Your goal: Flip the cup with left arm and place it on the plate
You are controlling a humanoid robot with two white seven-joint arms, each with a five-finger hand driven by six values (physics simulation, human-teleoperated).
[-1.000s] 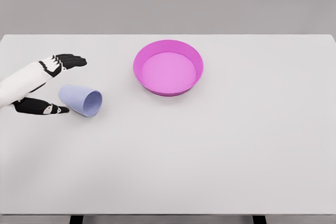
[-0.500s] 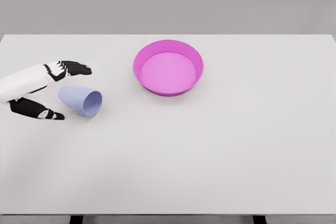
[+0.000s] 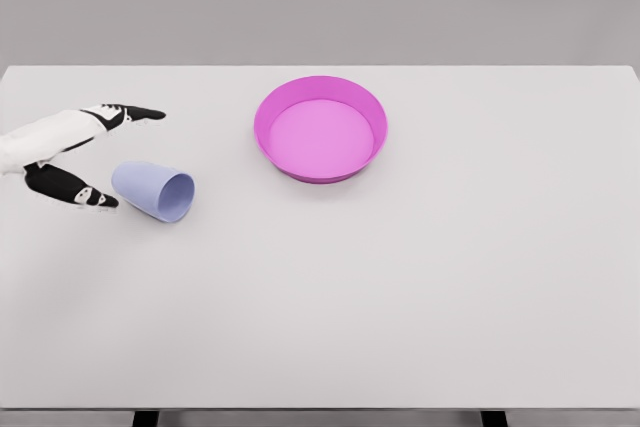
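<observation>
A pale blue cup (image 3: 154, 190) lies on its side on the white table (image 3: 400, 277), its mouth turned toward the lower right. My left hand (image 3: 125, 155) comes in from the left edge and sits just left of the cup's base. Its fingers (image 3: 135, 113) stretch out behind the cup, and the thumb (image 3: 70, 187) points at the cup's base. The hand is open and holds nothing. A round magenta plate (image 3: 320, 128) with a raised rim stands at the middle back of the table, empty. The right arm is out of view.
My left hand has drawn back a little to the left and up. The thumb has risen from beside the cup's lower edge to the level of its base. The cup has not moved.
</observation>
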